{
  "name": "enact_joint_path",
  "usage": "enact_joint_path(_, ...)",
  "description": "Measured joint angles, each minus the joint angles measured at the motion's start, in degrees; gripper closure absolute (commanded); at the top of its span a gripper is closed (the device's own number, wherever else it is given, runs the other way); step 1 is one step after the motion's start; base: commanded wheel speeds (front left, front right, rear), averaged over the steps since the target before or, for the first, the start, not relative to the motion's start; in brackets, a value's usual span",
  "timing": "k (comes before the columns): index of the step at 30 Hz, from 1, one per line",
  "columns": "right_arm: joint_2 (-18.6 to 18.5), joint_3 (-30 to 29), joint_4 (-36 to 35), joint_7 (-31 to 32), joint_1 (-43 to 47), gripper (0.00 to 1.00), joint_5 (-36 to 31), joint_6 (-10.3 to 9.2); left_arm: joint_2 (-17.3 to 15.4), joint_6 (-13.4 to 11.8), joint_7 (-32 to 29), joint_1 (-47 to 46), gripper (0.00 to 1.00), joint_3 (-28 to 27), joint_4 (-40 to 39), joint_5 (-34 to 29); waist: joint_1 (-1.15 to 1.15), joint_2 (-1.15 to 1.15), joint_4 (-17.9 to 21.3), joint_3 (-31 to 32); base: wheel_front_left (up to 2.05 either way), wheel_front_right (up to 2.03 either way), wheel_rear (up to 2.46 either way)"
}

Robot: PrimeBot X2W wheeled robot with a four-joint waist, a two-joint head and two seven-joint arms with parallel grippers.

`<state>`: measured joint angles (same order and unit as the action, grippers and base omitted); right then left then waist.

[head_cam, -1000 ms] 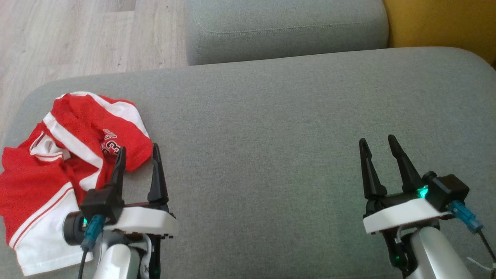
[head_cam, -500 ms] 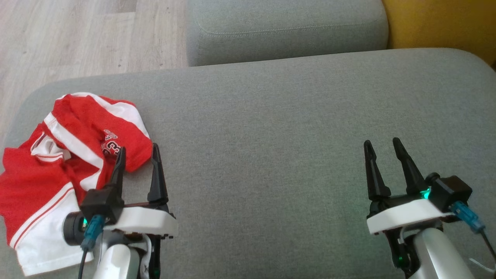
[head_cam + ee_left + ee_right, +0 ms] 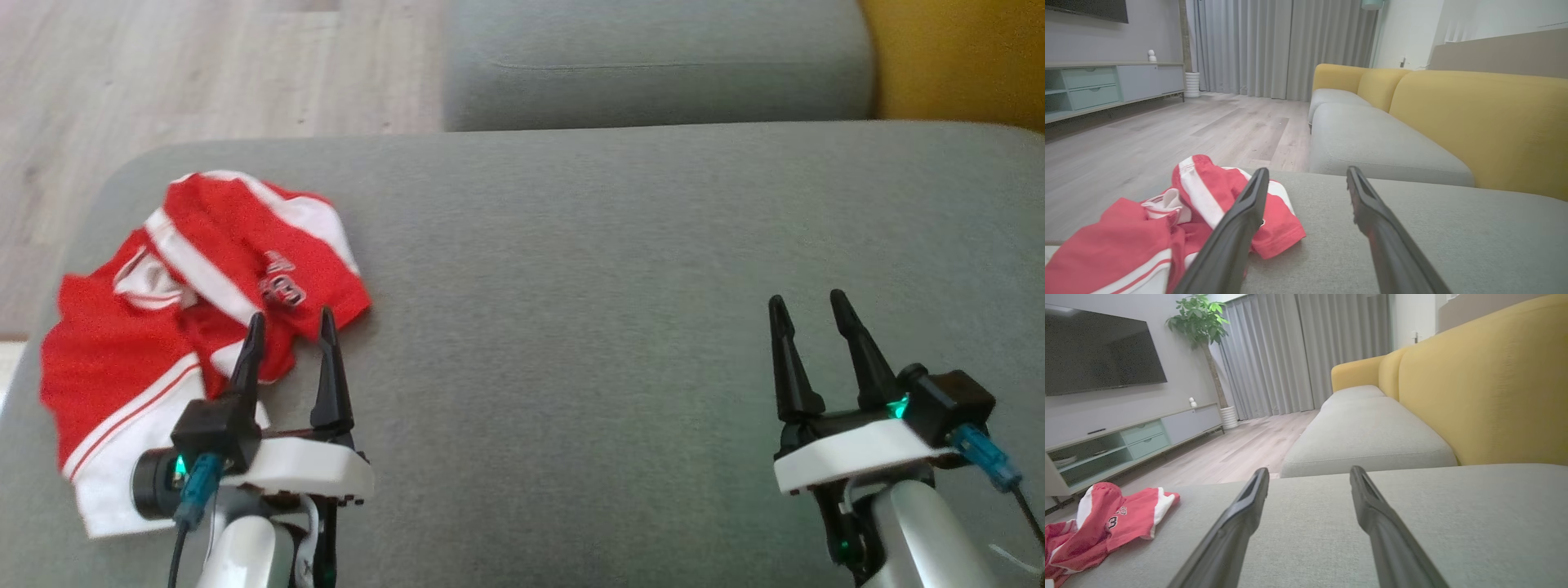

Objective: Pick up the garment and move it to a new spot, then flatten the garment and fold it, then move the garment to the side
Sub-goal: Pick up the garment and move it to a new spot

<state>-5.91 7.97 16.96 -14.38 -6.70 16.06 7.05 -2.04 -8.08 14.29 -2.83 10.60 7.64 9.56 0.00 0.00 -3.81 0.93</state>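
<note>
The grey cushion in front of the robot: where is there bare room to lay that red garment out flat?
The widest bare patch of the grey cushion lies between the left gripper and the right gripper, running up to the far edge by the second cushion. It is crowded at the left end, where the crumpled garment lies.

Parted fingers (image 3: 1241, 522) above grey cushion (image 3: 1474, 522), garment (image 3: 1114, 526) far left.

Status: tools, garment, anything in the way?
Left tool open, empty, at edge of crumpled red-and-white jersey. Right tool open over grey fabric cushion. No obstruction seen.
</note>
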Motion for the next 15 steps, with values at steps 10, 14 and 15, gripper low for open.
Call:
enact_joint_path(10,0.18,0.79,0.02,0.00,0.20,0.00,0.02,0.00,-0.09,0.11,0.00,0.01,0.00,-0.79,1.22,-1.65,0.00,0.00,-7.61,0.11,0.00,0.00,0.00)
enact_joint_path(14,0.29,0.62,0.02,0.00,0.21,0.00,0.01,0.00,-0.14,0.53,0.00,0.04,0.00,-2.11,1.58,-2.02,0.00,0.00,-11.07,0.19,0.00,0.00,0.00)
enact_joint_path(15,0.32,0.60,0.02,0.00,0.21,0.00,0.01,0.00,-0.18,0.54,0.00,0.04,0.00,-2.21,1.64,-2.15,0.00,0.00,-11.92,0.22,0.00,0.00,0.00)
